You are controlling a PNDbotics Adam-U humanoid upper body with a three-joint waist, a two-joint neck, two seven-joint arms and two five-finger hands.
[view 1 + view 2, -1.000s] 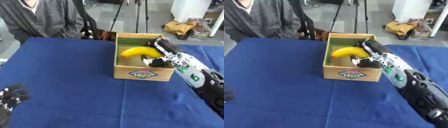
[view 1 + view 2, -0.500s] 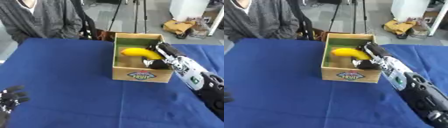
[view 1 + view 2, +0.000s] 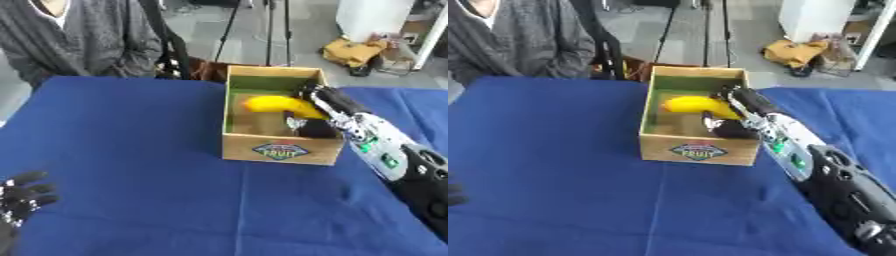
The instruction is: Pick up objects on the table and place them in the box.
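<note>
Right hand (image 3: 317, 112): reaches from the lower right of the frame over the right wall of the box, fingers curled round the banana (image 3: 278, 104), which hangs inside the box, above its floor. Compared with a second ago, the banana sits somewhat lower in the box and nearer its far half, with the hand drawn slightly back to the right; judged as the lowering stage of placement, with release the remaining move. Box (image 3: 280, 149): wooden, open-topped, green-lined inside, with a fruit label on its front wall, standing at upper centre of the frame on the table (image 3: 131, 150), which is covered in blue cloth. A dark rounded shape lies in the box below the hand; whether it is part of the hand or a separate thing cannot be told. Left hand (image 3: 21, 197): idle at the lower left corner, fingers relaxed and pointing rightward, holding nothing. No other loose objects show on the blue cloth, so the banana may be the last item.
</note>
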